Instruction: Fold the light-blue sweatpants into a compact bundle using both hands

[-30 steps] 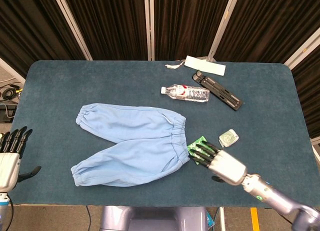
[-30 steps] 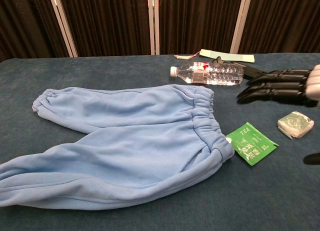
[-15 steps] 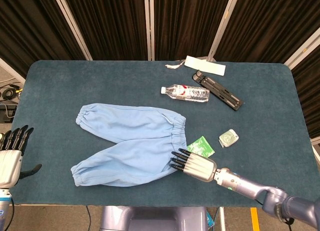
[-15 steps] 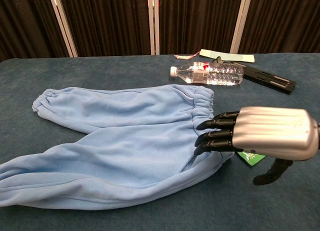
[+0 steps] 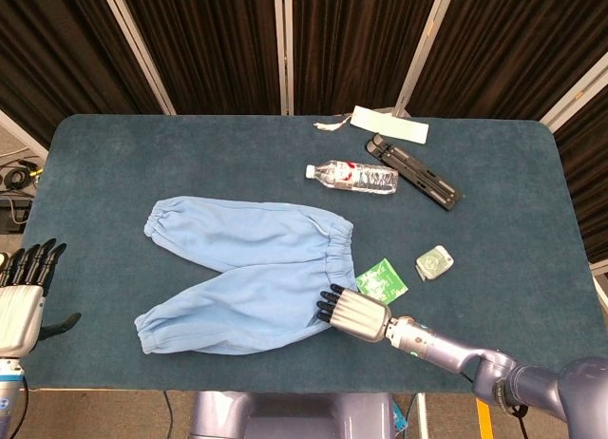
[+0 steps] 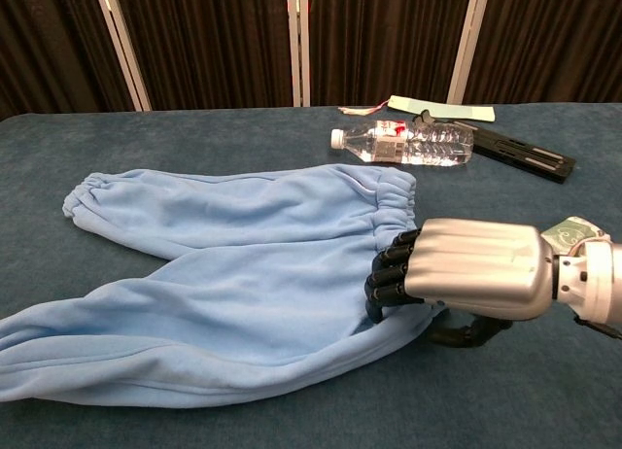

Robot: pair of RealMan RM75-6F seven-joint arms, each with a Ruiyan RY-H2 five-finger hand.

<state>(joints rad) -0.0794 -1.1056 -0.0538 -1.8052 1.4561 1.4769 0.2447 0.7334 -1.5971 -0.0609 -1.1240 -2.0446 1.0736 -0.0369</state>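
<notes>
The light-blue sweatpants (image 5: 247, 268) lie flat on the blue table (image 5: 104, 163), legs pointing left and the elastic waistband on the right. My right hand (image 5: 356, 314) is at the near corner of the waistband. In the chest view this right hand (image 6: 466, 269) has its fingers curled down over the sweatpants (image 6: 214, 264) at the waistband, with the thumb under the cloth's edge, closing on that corner but not gripping it yet. My left hand (image 5: 21, 301) hovers off the table's left edge, fingers apart and empty, well away from the leg cuffs.
A green packet (image 5: 383, 279) lies just right of the waistband beside my right hand. A small white-green packet (image 5: 434, 261) sits further right. A water bottle (image 5: 353, 177), a black folding stand (image 5: 415, 172) and a white paper strip (image 5: 389, 124) lie toward the back.
My right hand moved left from over the green packet onto the waistband corner, and its fingers curled down onto the cloth. The left hand has barely moved.
</notes>
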